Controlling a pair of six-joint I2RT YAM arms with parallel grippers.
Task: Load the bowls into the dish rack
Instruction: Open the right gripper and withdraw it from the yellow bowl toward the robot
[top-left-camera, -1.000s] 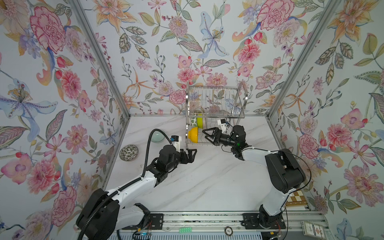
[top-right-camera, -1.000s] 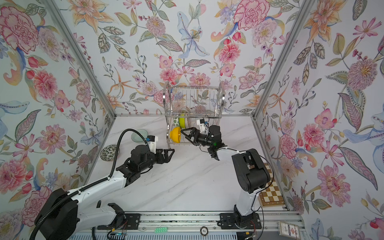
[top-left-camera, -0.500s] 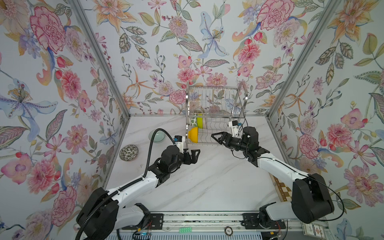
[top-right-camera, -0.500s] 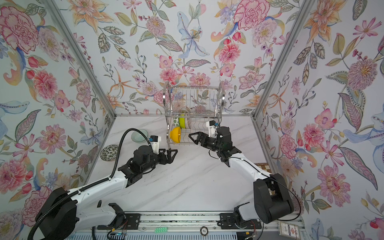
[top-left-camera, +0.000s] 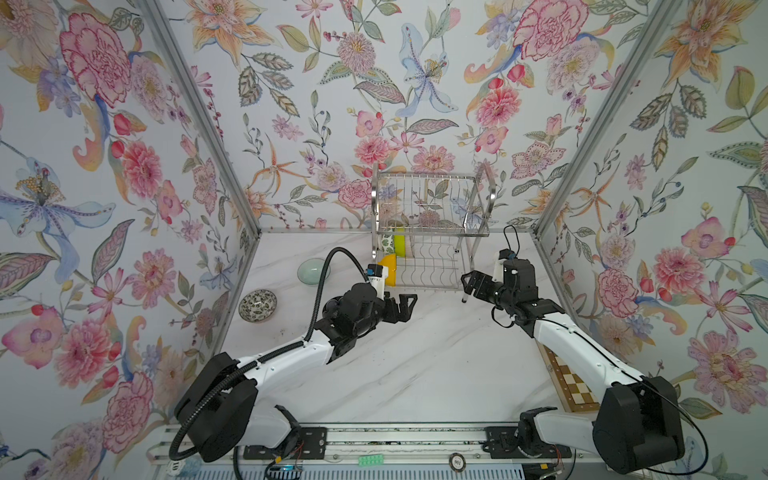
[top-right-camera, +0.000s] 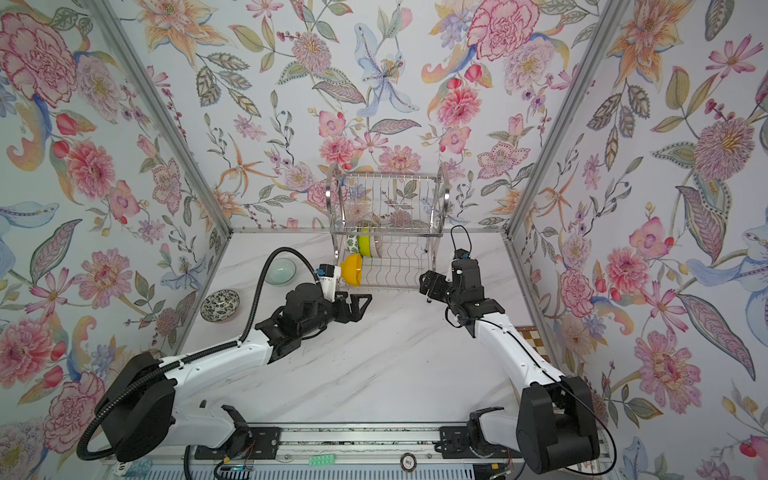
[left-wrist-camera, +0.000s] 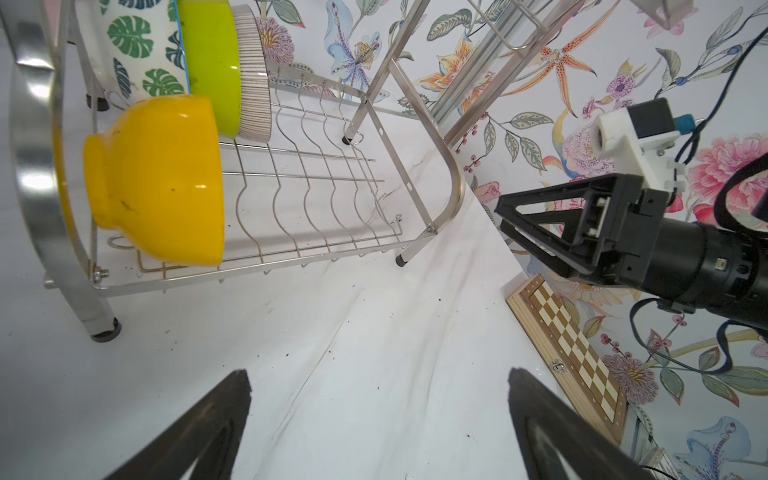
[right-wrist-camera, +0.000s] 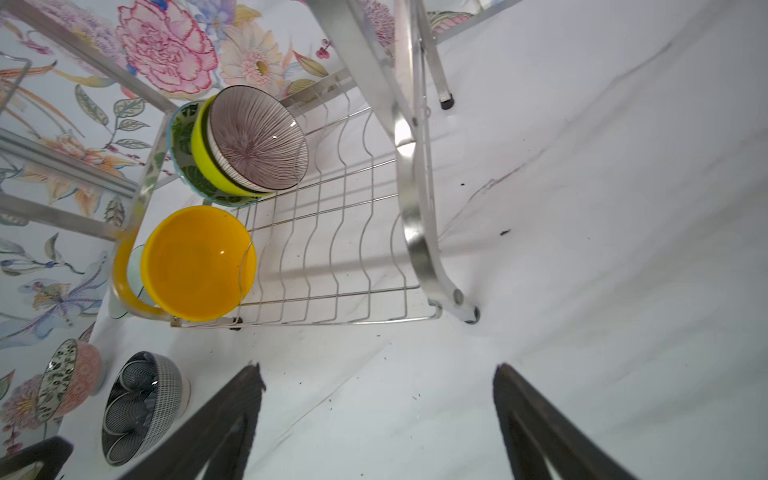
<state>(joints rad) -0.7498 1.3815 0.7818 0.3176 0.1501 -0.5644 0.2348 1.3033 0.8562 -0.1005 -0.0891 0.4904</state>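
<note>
The dish rack (top-left-camera: 492, 195) (right-wrist-camera: 409, 199) stands at the back of the table. Its lower tier holds a green-leaf bowl (left-wrist-camera: 133, 45), a lime bowl (left-wrist-camera: 212, 62), a pink striped bowl (right-wrist-camera: 257, 137) and an orange-yellow bowl (top-left-camera: 390, 264) (right-wrist-camera: 195, 262). A pale celadon bowl (top-left-camera: 313, 271) and a speckled bowl (top-left-camera: 257, 305) sit on the table to the rack's left. A dark navy bowl (right-wrist-camera: 141, 405) shows clearly only in the right wrist view. My left gripper (top-left-camera: 405, 305) (left-wrist-camera: 379, 382) is open and empty in front of the rack. My right gripper (top-left-camera: 469, 284) (right-wrist-camera: 378, 370) is open and empty by the rack's right front leg.
A wooden chessboard (top-left-camera: 569, 382) (left-wrist-camera: 582, 345) lies along the right wall under my right arm. Floral walls close in the marble table (top-left-camera: 415, 365) on three sides. The rack's upper tier (top-left-camera: 432, 208) carries no bowls.
My right gripper has drawn back from the orange-yellow bowl, moving right to the rack's right front corner. The bowl stays in the rack. My left gripper has edged slightly right.
</note>
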